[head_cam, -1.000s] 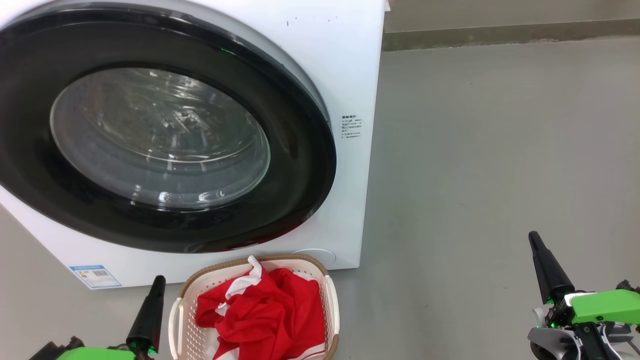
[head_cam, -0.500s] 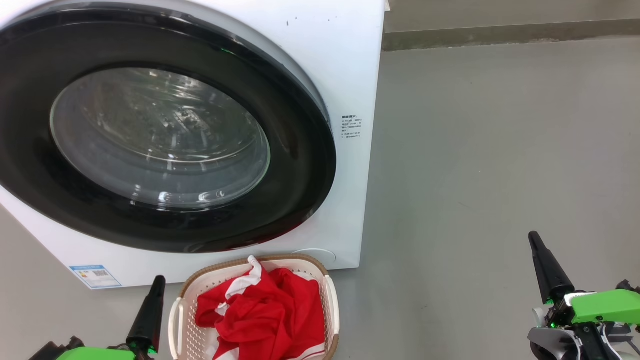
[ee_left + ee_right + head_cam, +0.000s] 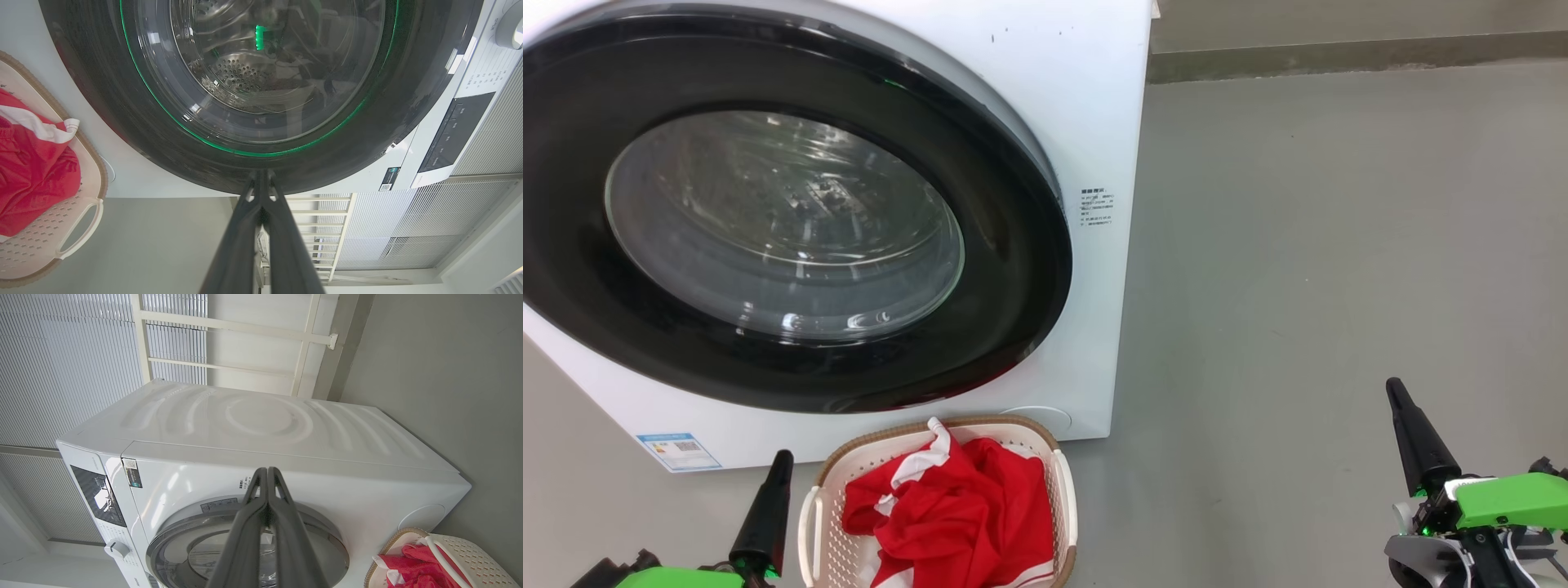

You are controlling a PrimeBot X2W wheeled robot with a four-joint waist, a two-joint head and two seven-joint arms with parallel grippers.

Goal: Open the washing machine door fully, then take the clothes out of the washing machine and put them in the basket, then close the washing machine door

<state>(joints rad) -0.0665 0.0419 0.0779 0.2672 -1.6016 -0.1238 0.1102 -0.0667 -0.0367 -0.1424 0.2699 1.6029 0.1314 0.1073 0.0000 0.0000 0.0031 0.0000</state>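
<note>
The white washing machine (image 3: 1094,98) fills the upper left of the head view, its black-rimmed round door (image 3: 1013,269) lying flat against the front. Through the glass the steel drum (image 3: 241,75) looks bare. Red clothes (image 3: 956,510) with white trim lie bunched in the cream basket (image 3: 1066,498) on the floor just in front of the machine. My left gripper (image 3: 783,459) is shut, low at the basket's left, fingers pointing up toward the door. Far to the right over bare floor, my right gripper (image 3: 1393,385) is shut with nothing in it.
Grey floor (image 3: 1339,245) stretches right of the machine to a dark skirting strip (image 3: 1339,57). The control panel (image 3: 453,134) and a dial (image 3: 510,24) sit on the machine's front. Ribbed white wall panels (image 3: 61,367) stand behind it.
</note>
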